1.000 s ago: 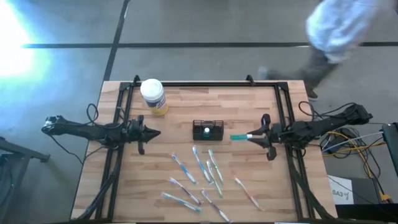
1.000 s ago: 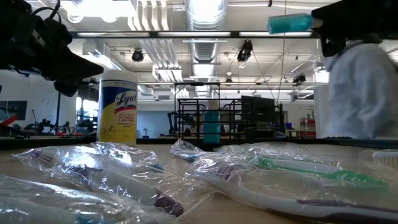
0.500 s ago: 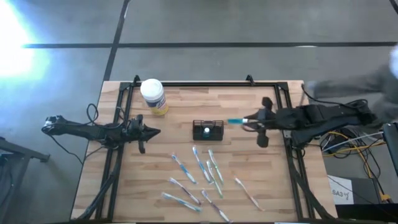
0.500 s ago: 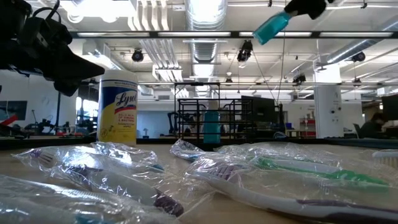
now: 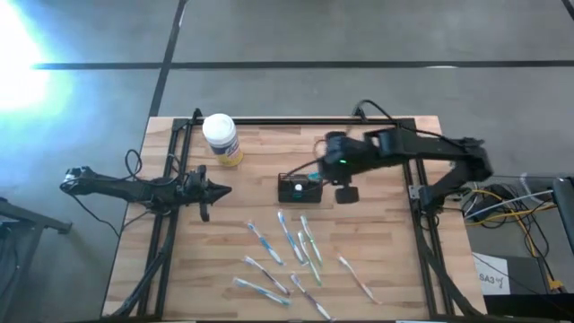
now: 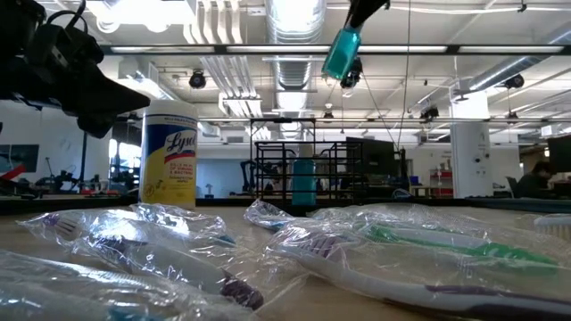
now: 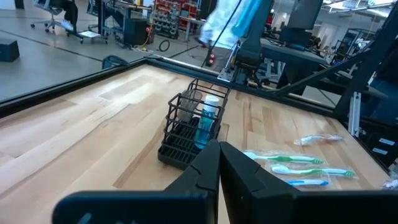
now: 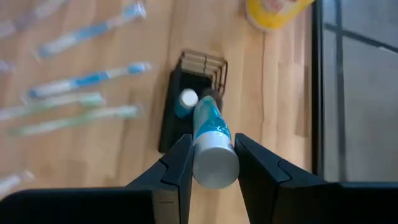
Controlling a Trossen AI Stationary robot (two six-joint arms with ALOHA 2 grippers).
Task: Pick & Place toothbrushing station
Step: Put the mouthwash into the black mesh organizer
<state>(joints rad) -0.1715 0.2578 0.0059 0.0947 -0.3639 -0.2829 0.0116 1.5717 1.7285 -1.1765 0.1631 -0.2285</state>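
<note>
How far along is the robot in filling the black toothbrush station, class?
Done: one teal tube already stands in the black station. In hand: the right gripper holds a second teal tube above the station, not yet in. Left: lowering it in; the wrapped toothbrushes lie on the table. The left gripper waits, shut.

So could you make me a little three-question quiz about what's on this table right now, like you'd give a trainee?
1. True or false: the right gripper is empty.
2. What already stands inside the black wire holder?
A. a wrapped toothbrush
B. a teal tube with a white cap
C. nothing
3. Fill in: the yellow jar with the white lid stands near the table's far ____ corner, seen from above.

Key
1. False: it holds a teal tube, tilted above the holder.
2. B, the standing tube.
3. Left. The left gripper, shut, waits nearby.
</note>
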